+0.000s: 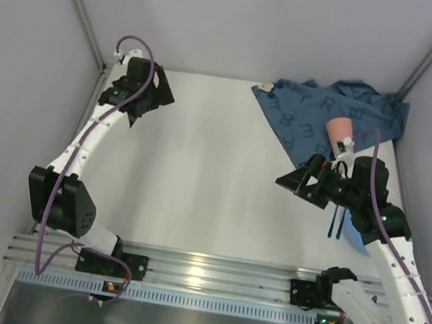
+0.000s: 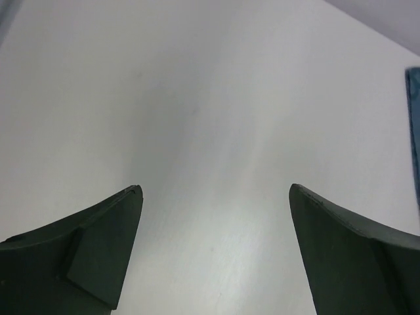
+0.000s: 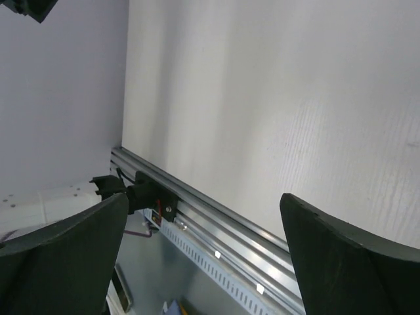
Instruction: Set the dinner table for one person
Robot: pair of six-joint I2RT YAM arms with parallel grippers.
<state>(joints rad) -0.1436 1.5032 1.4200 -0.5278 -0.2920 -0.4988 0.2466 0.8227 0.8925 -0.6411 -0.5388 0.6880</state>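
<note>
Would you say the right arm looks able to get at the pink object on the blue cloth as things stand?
Probably yes: the pink object lies on the blue cloth close behind the open right gripper, nothing between, though it must turn round first.

- A dark blue cloth placemat (image 1: 322, 113), printed with darker letters, lies rumpled with its edges uneven.
- A pink cup (image 1: 338, 132) sits on the placemat, at its near part; whether it stands upright cannot be told.
- Two thin dark blue utensil handles (image 1: 336, 221) lie side by side off the cloth, nearer than the placemat, their far ends hidden.
- A ribbed aluminium rail (image 1: 207, 272) runs crosswise, well nearer than the placemat.
- A pale grey wall (image 1: 247, 19) rises just behind the placemat.
</note>
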